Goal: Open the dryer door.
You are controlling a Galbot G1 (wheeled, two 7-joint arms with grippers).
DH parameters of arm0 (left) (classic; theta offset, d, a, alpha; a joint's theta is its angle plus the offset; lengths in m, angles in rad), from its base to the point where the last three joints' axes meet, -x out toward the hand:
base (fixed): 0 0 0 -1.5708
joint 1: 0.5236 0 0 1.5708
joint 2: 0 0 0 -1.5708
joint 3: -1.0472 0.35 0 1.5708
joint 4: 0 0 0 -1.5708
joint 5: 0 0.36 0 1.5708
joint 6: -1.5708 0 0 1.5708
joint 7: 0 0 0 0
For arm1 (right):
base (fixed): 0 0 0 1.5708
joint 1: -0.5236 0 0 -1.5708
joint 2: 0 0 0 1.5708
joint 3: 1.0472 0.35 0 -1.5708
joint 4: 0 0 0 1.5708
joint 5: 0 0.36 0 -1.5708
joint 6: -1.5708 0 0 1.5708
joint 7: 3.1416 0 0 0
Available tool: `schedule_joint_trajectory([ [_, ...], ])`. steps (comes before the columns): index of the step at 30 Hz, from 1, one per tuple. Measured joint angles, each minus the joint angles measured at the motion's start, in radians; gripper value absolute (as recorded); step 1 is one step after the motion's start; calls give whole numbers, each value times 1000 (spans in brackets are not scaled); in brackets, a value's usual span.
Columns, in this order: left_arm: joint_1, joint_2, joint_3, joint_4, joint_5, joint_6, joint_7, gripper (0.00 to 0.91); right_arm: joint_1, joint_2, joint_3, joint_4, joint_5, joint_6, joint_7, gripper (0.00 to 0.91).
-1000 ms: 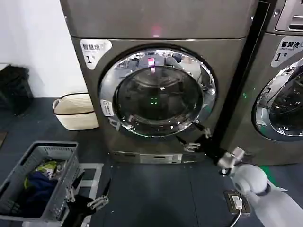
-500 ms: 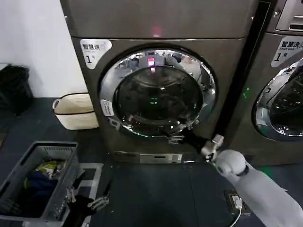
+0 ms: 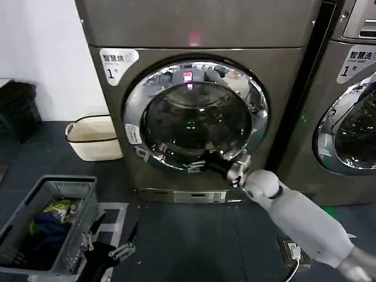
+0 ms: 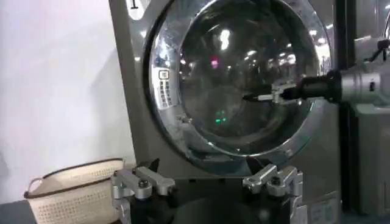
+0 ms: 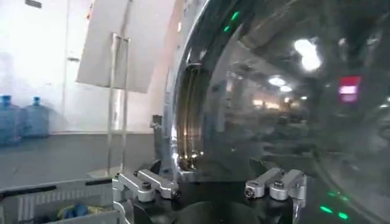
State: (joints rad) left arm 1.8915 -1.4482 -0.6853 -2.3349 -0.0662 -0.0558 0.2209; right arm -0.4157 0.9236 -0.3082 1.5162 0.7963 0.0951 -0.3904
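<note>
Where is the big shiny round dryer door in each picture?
Head view: the dryer door sits in the middle, with the right tool at its lower rim.
Left wrist view: it takes up the upper middle.
Right wrist view: very close, across the right side.
Shared landmark: the door's chrome ring.

The right pincer [image 3: 200, 166] is crowding the dryer door's [image 3: 195, 114] lower rim. A laundry crate [image 3: 50, 226] is blocking the floor at left; dark floor [image 3: 188, 235] before the machine is lying open.

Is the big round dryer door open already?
No, the dryer door sits shut flat against the machine, with the right gripper at its lower rim.
</note>
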Motion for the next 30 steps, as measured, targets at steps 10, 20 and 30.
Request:
schedule_joint_trajectory([
  [10,-3,1,-1,2,0,0,0,907,115,69,-112,-82,22,-9,-28,907],
  [20,-7,1,0,3,-1,0,1,907,198,133,-181,-141,33,-18,-46,907],
  [30,-10,1,3,4,-1,0,1,907,249,191,-218,-188,36,-19,-58,907],
])
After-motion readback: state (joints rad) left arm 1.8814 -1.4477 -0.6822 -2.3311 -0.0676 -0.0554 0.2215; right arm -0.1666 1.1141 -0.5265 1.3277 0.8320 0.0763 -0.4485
